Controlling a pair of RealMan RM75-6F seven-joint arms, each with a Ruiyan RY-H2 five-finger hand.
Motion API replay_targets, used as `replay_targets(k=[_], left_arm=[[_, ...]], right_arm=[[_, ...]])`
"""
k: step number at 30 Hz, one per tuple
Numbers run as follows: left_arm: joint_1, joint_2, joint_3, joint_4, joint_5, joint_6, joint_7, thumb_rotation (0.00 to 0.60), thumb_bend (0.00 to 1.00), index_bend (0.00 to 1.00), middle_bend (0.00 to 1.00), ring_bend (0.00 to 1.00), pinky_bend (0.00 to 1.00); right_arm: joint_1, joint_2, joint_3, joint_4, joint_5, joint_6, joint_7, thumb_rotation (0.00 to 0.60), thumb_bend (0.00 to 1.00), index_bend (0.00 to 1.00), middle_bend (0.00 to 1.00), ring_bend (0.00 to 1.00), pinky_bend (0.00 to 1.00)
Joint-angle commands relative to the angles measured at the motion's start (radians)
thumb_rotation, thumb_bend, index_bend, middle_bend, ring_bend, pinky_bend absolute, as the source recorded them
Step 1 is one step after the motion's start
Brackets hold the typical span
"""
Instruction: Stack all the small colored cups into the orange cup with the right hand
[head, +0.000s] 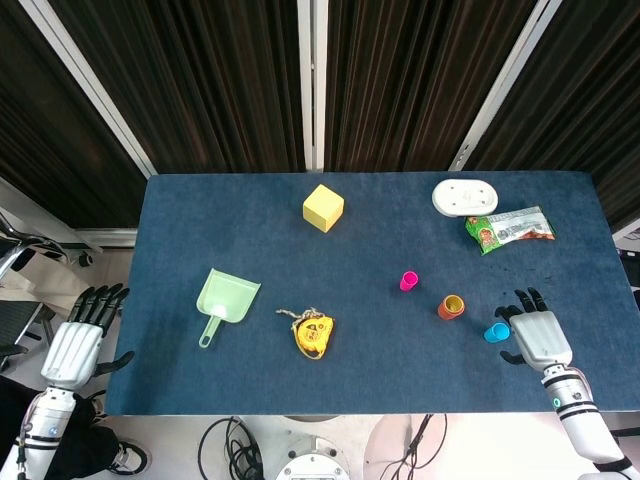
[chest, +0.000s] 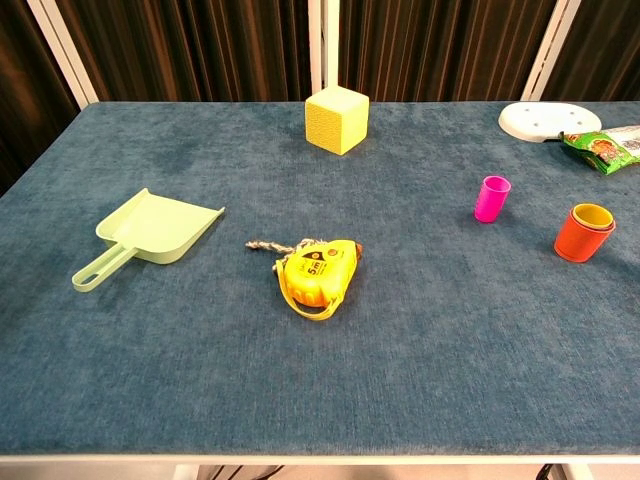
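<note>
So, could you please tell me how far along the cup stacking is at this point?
One yellow cup already sits inside the orange cup. Nothing is in hand: the right hand is beside the blue cup, fingers apart, not gripping it. Left to do: the blue cup and the pink cup, both standing apart on the table.

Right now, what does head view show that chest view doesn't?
Head view only: the left hand off the table's left edge, the right hand near the front right, and the blue cup just left of its fingers.

Chest view only: nothing extra, but it shows more plainly a yellow cup nested in the orange cup.

Both: pink cup, yellow block, green dustpan, tape measure, white dish, snack packet.
</note>
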Motion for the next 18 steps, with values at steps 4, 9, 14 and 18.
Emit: replay_targets(k=[4,9,14,18], left_arm=[[0.002,0.001,0.003,0.000,-0.003,-0.004,-0.001,0.600,0.15,0.04,0.02,0.00,0.00],[0.001,0.001,0.001,0.000,-0.001,-0.003,0.000,0.600,0.15,0.04,0.02,0.00,0.00],[-0.001,0.002,0.001,-0.003,-0.001,-0.006,0.004,0.600,0.15,0.04,0.02,0.00,0.00],[0.000,0.005,0.001,-0.008,0.000,-0.003,0.007,0.600,0.15,0.04,0.02,0.00,0.00]], right_arm=[[-0.003,-0.040,0.006,0.044,-0.019,0.008,0.012,0.600,0.11,0.39,0.39,0.08,0.00],[-0.001,-0.053,0.010,0.058,-0.022,0.000,0.012,0.600,0.12,0.39,0.40,0.08,0.00],[0.000,-0.067,0.013,0.067,-0.024,-0.004,0.007,0.600,0.13,0.42,0.41,0.09,0.00],[-0.001,-0.077,0.016,0.076,-0.022,-0.005,-0.003,0.600,0.15,0.44,0.44,0.12,0.00]])
